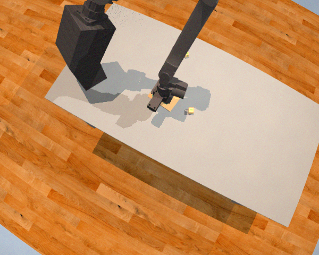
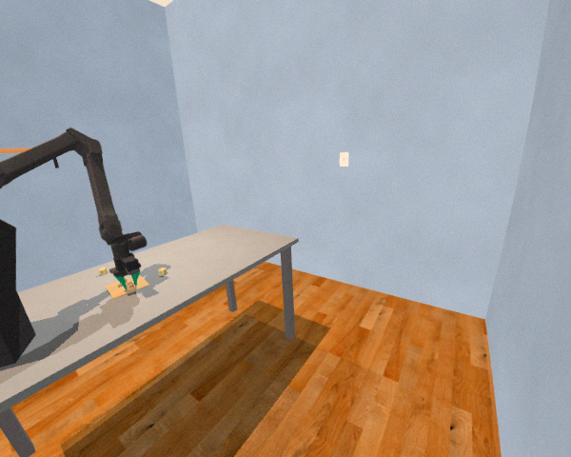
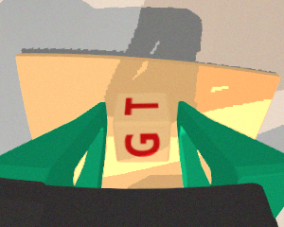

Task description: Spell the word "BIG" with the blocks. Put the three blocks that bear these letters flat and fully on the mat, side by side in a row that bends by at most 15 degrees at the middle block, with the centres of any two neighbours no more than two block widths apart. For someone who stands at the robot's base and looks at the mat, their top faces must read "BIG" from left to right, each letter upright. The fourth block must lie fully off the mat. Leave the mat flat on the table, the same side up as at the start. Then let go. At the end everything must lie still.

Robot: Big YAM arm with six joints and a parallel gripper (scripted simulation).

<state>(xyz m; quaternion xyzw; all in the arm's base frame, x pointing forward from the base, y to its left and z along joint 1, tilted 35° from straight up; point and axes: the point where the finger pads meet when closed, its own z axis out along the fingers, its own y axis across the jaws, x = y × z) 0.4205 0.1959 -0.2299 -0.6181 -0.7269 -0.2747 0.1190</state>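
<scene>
My gripper (image 3: 142,112) (image 2: 130,288) is open, its green fingers on either side of a wooden block (image 3: 142,125) (image 2: 130,285), with a gap to each finger. That block bears a red G on its top face and a red T on the side towards the wrist camera. It stands on the tan mat (image 3: 62,85) (image 2: 113,291) (image 1: 171,105). A second block (image 1: 191,110) (image 2: 162,271) lies off the mat beyond it. A third block (image 1: 187,54) (image 2: 103,270) lies farther off, partly behind the arm in the top view. Their letters are too small to read. I cannot make out a fourth block.
The arm and gripper body cover much of the mat in the top view. The robot's dark base (image 1: 85,46) (image 2: 0,295) stands at one end of the table (image 1: 236,132) (image 2: 217,246). The table's long front edge runs past the mat. Shadows fall across the mat.
</scene>
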